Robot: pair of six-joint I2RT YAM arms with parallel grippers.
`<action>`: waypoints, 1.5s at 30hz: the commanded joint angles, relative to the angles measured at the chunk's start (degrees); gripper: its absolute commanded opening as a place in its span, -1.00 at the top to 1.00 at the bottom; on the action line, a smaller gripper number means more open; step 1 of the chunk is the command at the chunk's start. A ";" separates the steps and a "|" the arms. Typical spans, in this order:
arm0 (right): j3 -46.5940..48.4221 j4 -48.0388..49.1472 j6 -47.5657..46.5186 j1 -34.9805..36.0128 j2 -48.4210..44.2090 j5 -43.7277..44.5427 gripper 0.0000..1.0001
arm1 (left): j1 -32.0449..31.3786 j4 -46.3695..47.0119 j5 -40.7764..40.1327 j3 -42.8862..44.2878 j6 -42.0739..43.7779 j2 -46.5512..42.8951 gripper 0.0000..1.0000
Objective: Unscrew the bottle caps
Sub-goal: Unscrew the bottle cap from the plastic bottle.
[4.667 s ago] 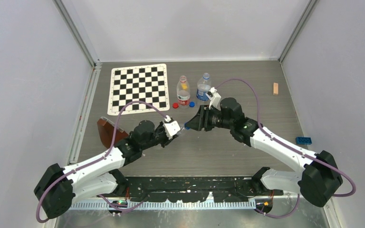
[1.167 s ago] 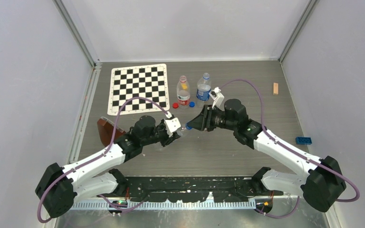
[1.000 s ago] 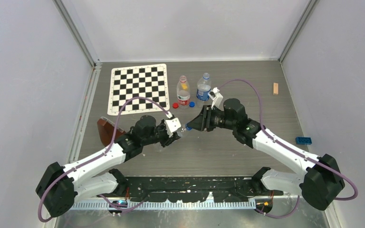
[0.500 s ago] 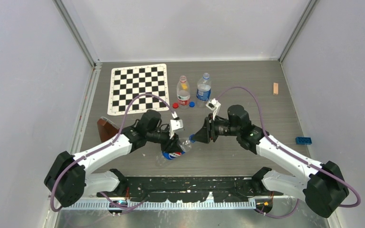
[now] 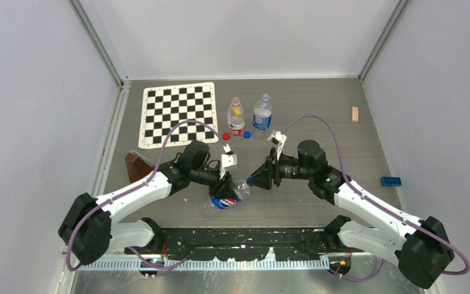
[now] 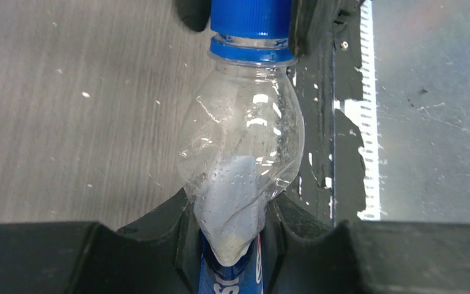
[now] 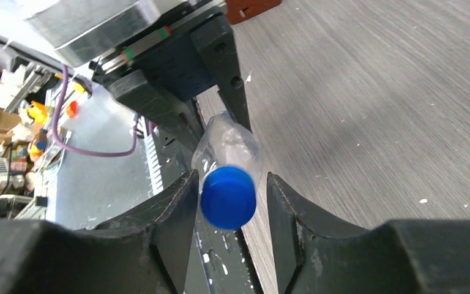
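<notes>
Two of the three caps appear to be off. A small red plastic screw cap and a small blue plastic screw cap are seen lying loose on the grey wood-grain surface. They lie just near of two upright bottles at the far centre, a clear plastic bottle with a red-and-white label and, to its right, a clear plastic bottle with a blue label. Whether both necks are fully bare cannot be confirmed at this size.

One cap is left, and the step in hand is judged to be its unscrewing. The third clear plastic bottle with a blue label is held lying sideways above the near centre of the surface, and its blue ribbed screw cap is seated on the neck, pointing right.

The left fingers are closed firmly on the bottle's body at the labelled part, which is pinched between them.

The right fingers are set apart, one on each side of the blue ribbed screw cap. In the right wrist view a thin gap is seen beside the cap, so no firm clamp is shown. In the left wrist view they sit just beside it, and contact cannot be settled.
</notes>
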 commanded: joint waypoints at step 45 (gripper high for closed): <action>13.41 -3.67 21.54 1.09 8.00 21.49 -0.02 | -10.31 15.31 -44.61 -3.89 7.92 -8.79 1.00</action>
